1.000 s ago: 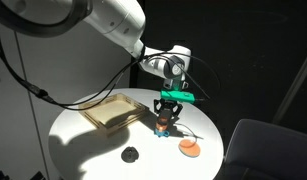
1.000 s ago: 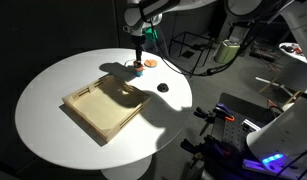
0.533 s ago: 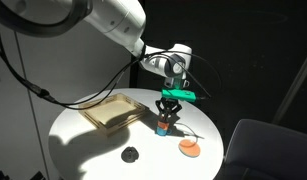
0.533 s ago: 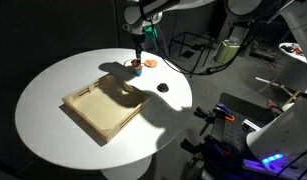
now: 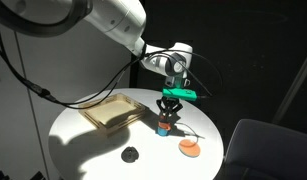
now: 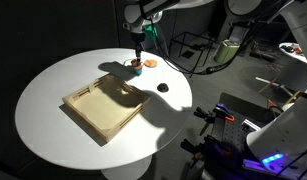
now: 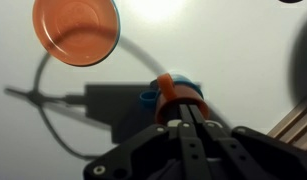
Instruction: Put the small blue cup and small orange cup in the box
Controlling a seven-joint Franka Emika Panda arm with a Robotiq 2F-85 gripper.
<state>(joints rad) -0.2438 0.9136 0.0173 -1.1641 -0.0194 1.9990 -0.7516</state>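
Round white table (image 6: 48,95) against dark backdrop, wooden box (image 6: 105,106), pincer (image 5: 166,121) at small orange cup (image 7: 176,88), grip unclear.

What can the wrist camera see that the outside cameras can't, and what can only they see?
Only the wrist view shows the rim and hollow of the flat round orange dish. Only the exterior views show the whole shallow wooden box and the white robot arm. Both show the gripper at the stacked small blue and orange cups.
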